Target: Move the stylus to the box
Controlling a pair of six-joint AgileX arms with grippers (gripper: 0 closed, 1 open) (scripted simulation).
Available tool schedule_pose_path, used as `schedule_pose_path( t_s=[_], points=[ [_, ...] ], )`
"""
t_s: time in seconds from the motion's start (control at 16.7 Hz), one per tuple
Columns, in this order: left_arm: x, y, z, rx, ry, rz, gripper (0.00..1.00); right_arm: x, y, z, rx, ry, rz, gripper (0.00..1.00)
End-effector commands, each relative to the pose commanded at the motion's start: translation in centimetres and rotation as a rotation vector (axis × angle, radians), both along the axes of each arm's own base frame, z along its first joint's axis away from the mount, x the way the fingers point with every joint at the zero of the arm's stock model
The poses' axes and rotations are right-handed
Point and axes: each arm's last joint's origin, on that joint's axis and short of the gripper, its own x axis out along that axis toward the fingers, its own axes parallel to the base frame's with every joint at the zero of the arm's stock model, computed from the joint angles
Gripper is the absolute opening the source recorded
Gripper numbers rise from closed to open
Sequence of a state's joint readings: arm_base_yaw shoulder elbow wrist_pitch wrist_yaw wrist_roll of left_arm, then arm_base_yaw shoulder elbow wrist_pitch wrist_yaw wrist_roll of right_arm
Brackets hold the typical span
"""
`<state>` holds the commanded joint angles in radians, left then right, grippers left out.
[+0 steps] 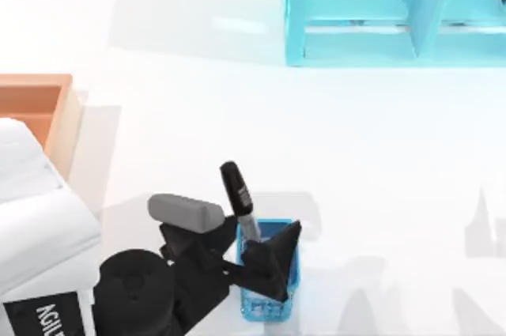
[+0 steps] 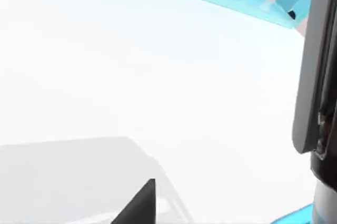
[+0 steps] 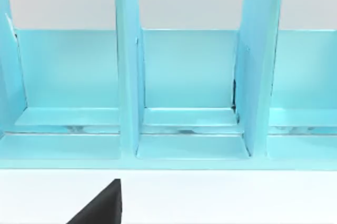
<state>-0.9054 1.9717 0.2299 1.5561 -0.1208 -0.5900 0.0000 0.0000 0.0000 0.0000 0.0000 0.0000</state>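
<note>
The wooden box [image 1: 47, 111] lay well off to the left gripper's [image 1: 254, 243] left, awaiting the stylus [image 1: 237, 194]. Just under the gripper stood the blue mesh cup [image 1: 273, 304], keeping the stylus upright, tilted, for its closed-in fingers to seize the shaft. The right arm was parked facing the cyan shelf unit [image 3: 184, 103].

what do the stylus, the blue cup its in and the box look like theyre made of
Stylus: looks like hard plastic or metal, with a glossy black cap end and a silver-grey shaft with dark markings.
Blue cup: seems a see-through mesh, plastic or wire; the table shows through its walls.
Box: probably wood, with a matte tan rim and an orange-brown inside.
</note>
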Motion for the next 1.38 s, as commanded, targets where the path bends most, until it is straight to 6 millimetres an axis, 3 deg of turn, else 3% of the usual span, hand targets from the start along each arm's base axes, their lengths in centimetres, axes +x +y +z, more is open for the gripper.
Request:
schedule_pose_path(
  t_s=[0.48,0.96,1.38],
  points=[
    [0.0,0.0,0.0,0.0,0.0,0.0,0.02,0.0,0.0,0.0,0.0,0.0,0.0,1.0],
    [0.0,0.0,0.0,0.0,0.0,0.0,0.0,0.0,0.0,0.0,0.0,0.0,0.0,1.0],
    [2.0,0.6,2.8,-0.054,-0.046,0.0,0.0,0.0,0.0,0.0,0.0,0.0,0.0,1.0]
  ],
)
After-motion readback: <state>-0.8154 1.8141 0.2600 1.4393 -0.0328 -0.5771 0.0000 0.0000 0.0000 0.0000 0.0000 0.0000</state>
